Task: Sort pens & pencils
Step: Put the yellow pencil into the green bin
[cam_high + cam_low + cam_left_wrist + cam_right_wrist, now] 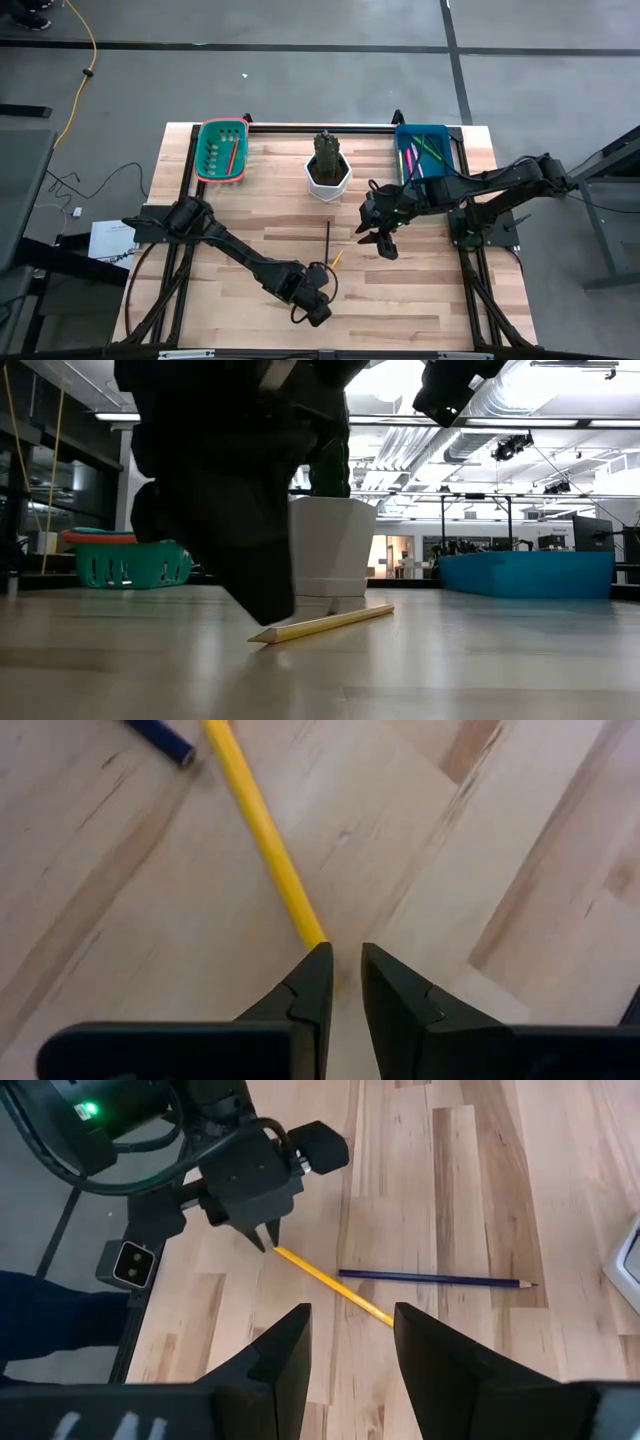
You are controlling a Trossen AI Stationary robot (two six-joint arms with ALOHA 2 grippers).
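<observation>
The landmark taken was the white pot standing at the middle of the table, with a dark plant in it.

One yellow pencil lay flat on the bare wood on the near side of the pot, toward the robot. A dark pencil lay just beside it, between it and the pot, and its end was close to the yellow one's middle but appeared apart. The green basket stood to the pot's left and the blue bin to its right, the latter holding pink and green pens.

The left gripper was down at the yellow pencil's end farthest from the pot. Its fingers stood nearly together with a narrow gap between them, and the pencil end ran in under the fingertips. Whether the pencil was actually pinched could not be confirmed. The right gripper hung above the table between the pot and the pencils, fingers partly open, holding nothing.

Assessment: the pencil is judged light, stiff and thin, with a smooth painted barrel apt to roll or swivel. A hold at the extreme end risks pivoting, so a grip nearer mid-length, across the barrel, would be steadier. The point is the fragile part.
</observation>
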